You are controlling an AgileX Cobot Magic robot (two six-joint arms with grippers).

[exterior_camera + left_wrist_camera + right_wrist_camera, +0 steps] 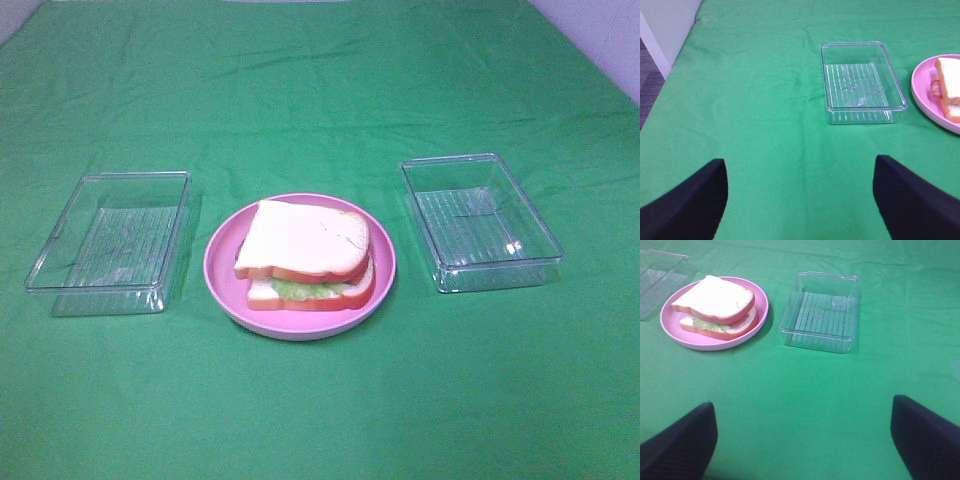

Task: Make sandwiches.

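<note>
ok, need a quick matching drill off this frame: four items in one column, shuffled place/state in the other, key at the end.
Items:
1. top bread slice
2. lettuce leaf
3. pink plate
4. left clear container

Place or state:
A. empty, on the green cloth to the left of the plate
B. pale green edge showing between the two slices
C. on top of the stack, white with an orange-red crust
D. in the middle, between the two containers, holding the sandwich

Pairs: 1-C, 2-B, 3-D, 4-A
</note>
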